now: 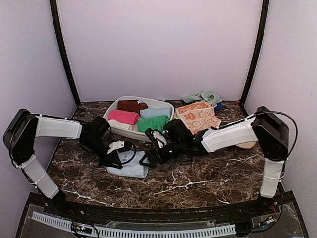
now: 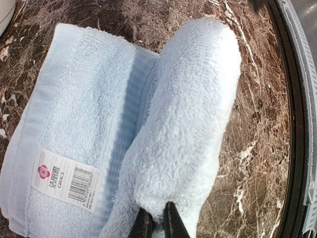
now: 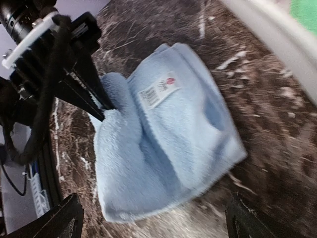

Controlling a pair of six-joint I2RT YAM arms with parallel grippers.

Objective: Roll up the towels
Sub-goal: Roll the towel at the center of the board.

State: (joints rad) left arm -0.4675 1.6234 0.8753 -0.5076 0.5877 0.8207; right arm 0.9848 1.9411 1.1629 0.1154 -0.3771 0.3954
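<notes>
A pale blue towel (image 1: 130,167) lies on the marble table in front of the basin, with one side folded up into a thick roll (image 2: 190,114) and a barcode label (image 2: 65,180) on its flat part. My left gripper (image 1: 114,162) is shut on the near end of that roll (image 2: 157,224). My right gripper (image 1: 147,159) is open and empty; it hovers just right of the towel (image 3: 163,139), with its fingertips (image 3: 59,218) spread wide on either side of it. The left gripper also shows in the right wrist view (image 3: 101,106), pinching the towel's edge.
A white oval basin (image 1: 113,107) behind the grippers holds rolled brown (image 1: 131,105), pink (image 1: 124,117), pale blue (image 1: 154,112) and green (image 1: 152,123) towels. A peach printed towel (image 1: 199,117) and a pale green cloth (image 1: 204,96) lie at the back right. A tan disc (image 1: 246,145) shows behind the right arm.
</notes>
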